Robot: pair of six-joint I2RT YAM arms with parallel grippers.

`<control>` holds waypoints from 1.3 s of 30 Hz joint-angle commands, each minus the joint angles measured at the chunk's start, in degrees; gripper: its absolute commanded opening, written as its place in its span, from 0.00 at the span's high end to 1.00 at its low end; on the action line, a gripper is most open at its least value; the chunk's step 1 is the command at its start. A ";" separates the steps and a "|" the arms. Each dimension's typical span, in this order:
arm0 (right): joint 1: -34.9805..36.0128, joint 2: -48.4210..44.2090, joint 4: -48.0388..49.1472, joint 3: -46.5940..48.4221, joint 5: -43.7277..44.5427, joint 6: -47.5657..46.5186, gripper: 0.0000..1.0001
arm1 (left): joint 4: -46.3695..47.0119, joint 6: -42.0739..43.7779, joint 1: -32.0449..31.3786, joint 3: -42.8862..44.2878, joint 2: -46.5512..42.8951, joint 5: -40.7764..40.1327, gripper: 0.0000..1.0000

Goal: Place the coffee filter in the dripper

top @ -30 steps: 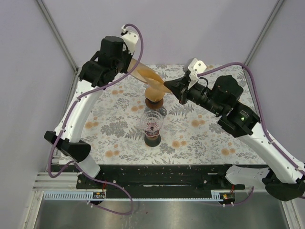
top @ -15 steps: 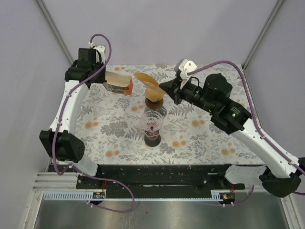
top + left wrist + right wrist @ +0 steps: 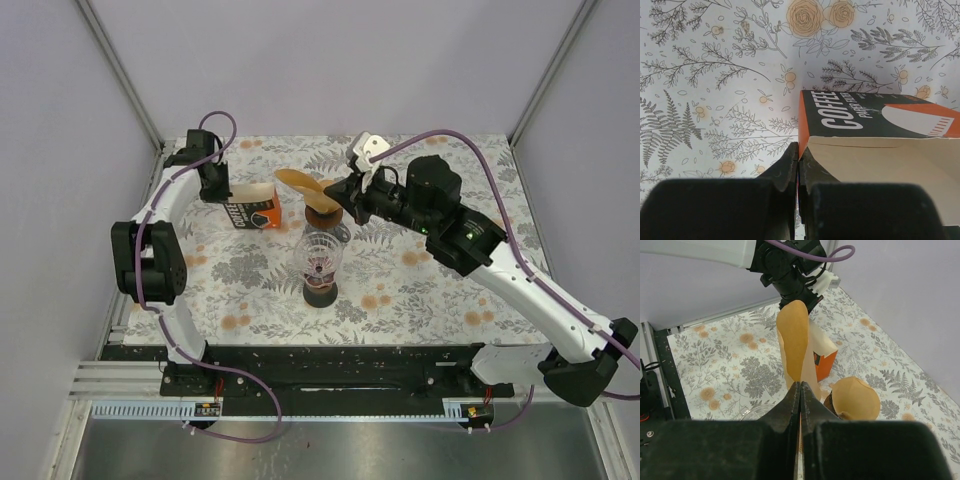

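- Nearest, the glass dripper [image 3: 320, 258] stands on the counter [image 3: 420, 290]; no paper shows inside it.
- This looks like the carry step. The right claw [image 3: 800, 386] pinches the coffee filter [image 3: 794, 340] near its lower end, aloft just beyond the dripper. Next, I judge, it must come over the glass mouth and lower tip first.
- The filter is tan paper, a flattened cone with a rounded top.
- Farthest, the left claw [image 3: 797, 152] is pressed onto a wall of the filter box [image 3: 865, 117].
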 commanded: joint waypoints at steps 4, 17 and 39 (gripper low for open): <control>0.13 3.47 -1.62 2.06 -0.86 0.04 1.00 | 6.55 1.20 -0.02 -1.14 -0.61 0.10 0.77; -2.86 5.15 -7.52 4.09 -11.83 3.03 1.00 | 3.93 3.05 -0.02 2.36 -7.46 6.16 0.23; -7.87 7.52 -10.95 3.83 -28.01 4.35 1.00 | -15.23 33.98 -10.03 6.06 -28.30 49.86 0.14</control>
